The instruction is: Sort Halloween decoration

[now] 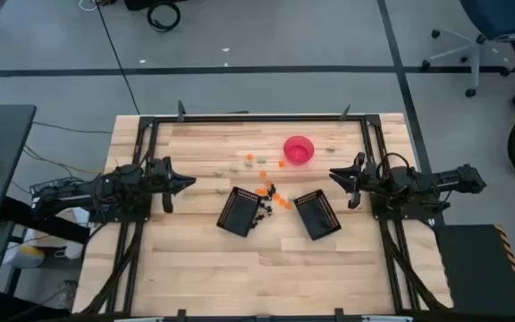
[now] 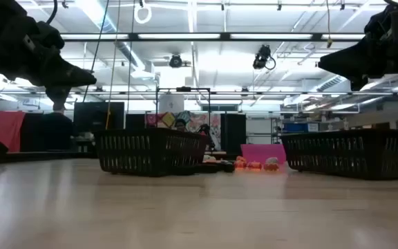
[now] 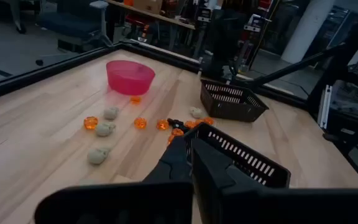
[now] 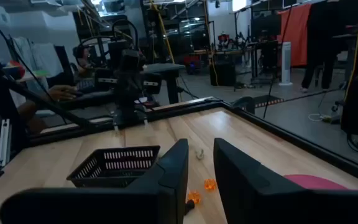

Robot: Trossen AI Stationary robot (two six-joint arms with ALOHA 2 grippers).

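A pale wood worktop stands on grey floor in a cluttered workshop. The decorations lie mid-worktop between two baskets and a pink bowl, well apart from both claws: left claw clenched and empty, right claw slightly parted and empty.

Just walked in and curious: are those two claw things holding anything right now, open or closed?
Left tool: closed, empty, raised at the table's left side.
Right tool: slightly open, empty, raised at the table's right side.
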